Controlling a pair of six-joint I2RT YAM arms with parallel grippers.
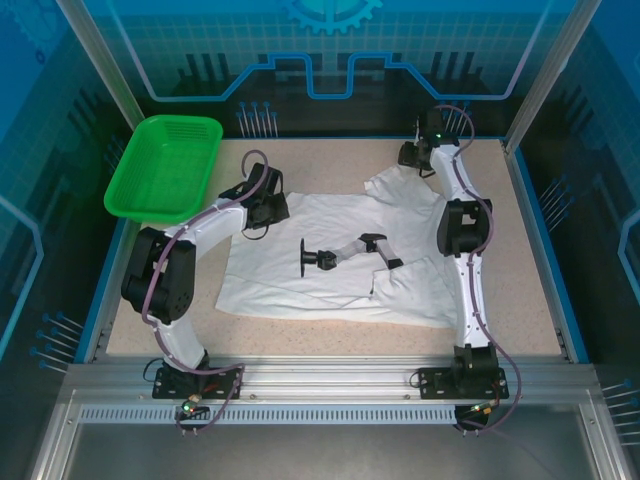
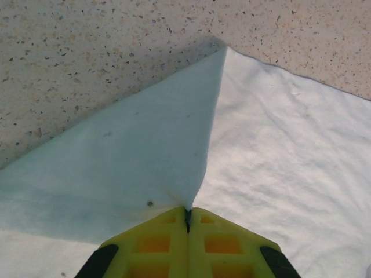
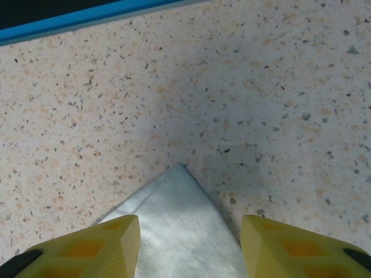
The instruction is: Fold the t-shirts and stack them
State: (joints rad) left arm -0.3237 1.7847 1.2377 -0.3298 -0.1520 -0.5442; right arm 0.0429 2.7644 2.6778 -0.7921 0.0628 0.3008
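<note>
Sitting at the desk's [image 1: 520, 280] far left corner is a green basket [image 1: 165, 165]. Right of it, the left pincer [image 2: 187, 214] is pinching up a fold of the white t-shirt [image 1: 290, 270], which lies spread across the desk's middle. Near the far right corner, the right pincer [image 3: 190, 231] stands spread over a pointed end of the same t-shirt.

The t-shirt [image 1: 330, 265] lay mid-way across the table [image 1: 330, 338], the basket [image 1: 160, 170] beyond its far-left corner, the left gripper [image 2: 187, 214] on that corner, the right gripper [image 1: 412, 158] at the far-right one.
</note>
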